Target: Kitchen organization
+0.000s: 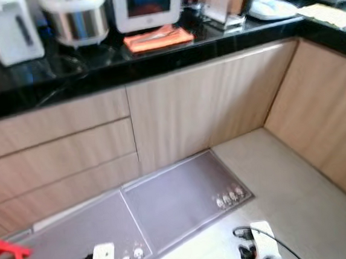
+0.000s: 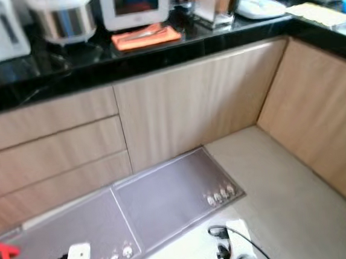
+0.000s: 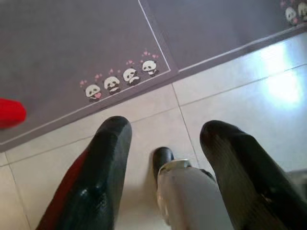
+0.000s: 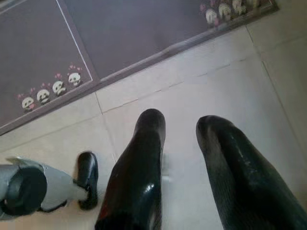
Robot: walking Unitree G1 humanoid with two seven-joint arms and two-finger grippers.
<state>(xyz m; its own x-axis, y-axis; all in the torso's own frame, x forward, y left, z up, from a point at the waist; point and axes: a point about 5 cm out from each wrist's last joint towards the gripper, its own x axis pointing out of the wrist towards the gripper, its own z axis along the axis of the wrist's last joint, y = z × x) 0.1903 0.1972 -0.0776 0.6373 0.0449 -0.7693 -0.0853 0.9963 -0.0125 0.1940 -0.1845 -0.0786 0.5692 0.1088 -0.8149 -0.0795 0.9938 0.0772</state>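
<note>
Countertop (image 1: 154, 58): glossy black.
Cabinet fronts (image 1: 207, 102): light wood grain, pale tan.
Folded cloth (image 1: 158, 38) on counter: orange.
Rice cooker (image 1: 77, 16): silver body, white lid.
Appliance (image 1: 6, 29) beside it: white, dark stripe.
Small oven (image 1: 148, 4): white frame, dark window with red-orange glow.
Floor mats (image 1: 179, 195): grey-mauve, lighter border, row of black-and-white pandas with pink hearts (image 3: 122, 79) at corner.
Floor tiles (image 3: 230, 96): cream-white, thin grey grout.
Object at floor edge (image 1: 8, 256): red.
Gripper fingers (image 4: 139, 177): black, glossy.
</note>
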